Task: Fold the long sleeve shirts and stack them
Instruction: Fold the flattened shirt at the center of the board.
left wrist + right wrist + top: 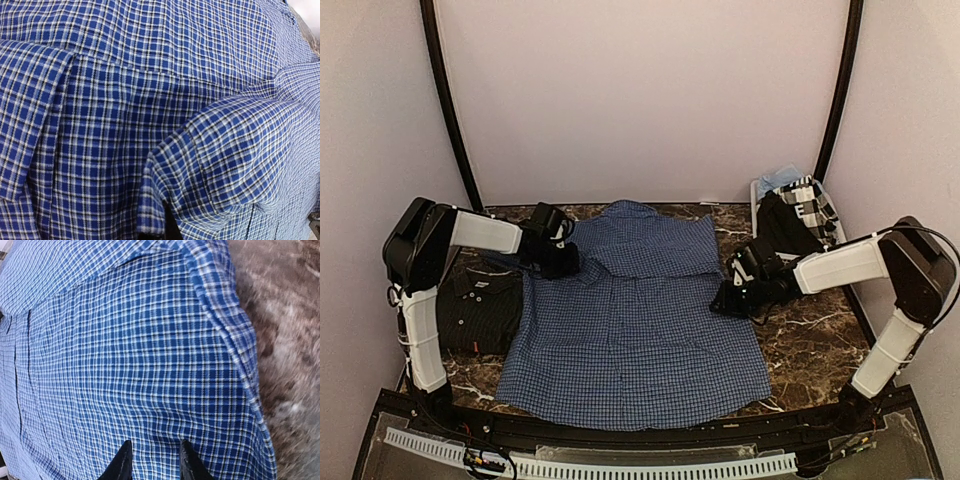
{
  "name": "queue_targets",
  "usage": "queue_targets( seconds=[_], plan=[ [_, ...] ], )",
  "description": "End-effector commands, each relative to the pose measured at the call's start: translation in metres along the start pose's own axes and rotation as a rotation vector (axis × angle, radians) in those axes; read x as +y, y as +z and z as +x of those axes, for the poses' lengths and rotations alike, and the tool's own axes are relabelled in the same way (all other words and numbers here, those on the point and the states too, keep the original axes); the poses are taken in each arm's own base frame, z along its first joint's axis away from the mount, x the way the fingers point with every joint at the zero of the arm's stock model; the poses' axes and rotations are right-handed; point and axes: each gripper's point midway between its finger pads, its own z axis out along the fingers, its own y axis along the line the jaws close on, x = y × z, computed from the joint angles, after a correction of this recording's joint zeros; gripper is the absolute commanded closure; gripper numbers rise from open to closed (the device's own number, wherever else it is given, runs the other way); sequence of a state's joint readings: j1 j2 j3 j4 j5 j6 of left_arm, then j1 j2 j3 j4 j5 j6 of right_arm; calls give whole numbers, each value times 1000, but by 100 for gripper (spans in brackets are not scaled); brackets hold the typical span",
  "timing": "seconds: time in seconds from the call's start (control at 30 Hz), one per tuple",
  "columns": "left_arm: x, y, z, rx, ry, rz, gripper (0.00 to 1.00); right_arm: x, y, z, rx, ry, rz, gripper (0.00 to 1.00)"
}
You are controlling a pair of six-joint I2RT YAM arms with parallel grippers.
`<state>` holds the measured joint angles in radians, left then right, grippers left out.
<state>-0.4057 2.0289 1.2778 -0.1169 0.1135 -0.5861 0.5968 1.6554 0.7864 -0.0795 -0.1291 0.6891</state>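
Soft, even light, faint shadows; blurred tabletop (290, 340) in right wrist view.

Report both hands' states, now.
Left hand: closed, seemingly pinching the blue checked cloth shirt at its shoulder.
Right hand: open, poised over that shirt's edge.

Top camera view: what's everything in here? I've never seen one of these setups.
blue checked shirt: one, blue with fine dark check, spread out mid-table
dark shirt: one, near-black, folded, left of the blue one
clothes pile: one heap, black, plaid and pale blue, far right corner
slotted cable duct: one, white, along the frame at the near edge
table: one, dark brown marble
left gripper: one, black, closed at the blue shirt's left side, seemingly pinching cloth
right gripper: one, black, fingers apart on the shirt's right edge
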Motion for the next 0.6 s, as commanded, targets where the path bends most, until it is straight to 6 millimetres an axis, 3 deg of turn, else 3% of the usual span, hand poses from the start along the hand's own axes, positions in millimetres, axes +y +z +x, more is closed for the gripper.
queue_targets(
  seconds=[0.0, 0.13, 0.3, 0.57],
  plan=[
    [22, -11, 10, 15, -57, -67, 100, -9, 4, -5, 26, -35, 55, 70],
    [19, -15, 4, 7, -64, -43, 100, 0, -8, -4, 26, -54, 36, 65],
    [2, -21, -10, -7, -52, 12, 100, -10, -39, 12, 2, -33, 88, 61],
    [-20, -34, -22, -19, -44, 93, 100, -39, -79, 60, -9, 80, 153, 59]
  ],
)
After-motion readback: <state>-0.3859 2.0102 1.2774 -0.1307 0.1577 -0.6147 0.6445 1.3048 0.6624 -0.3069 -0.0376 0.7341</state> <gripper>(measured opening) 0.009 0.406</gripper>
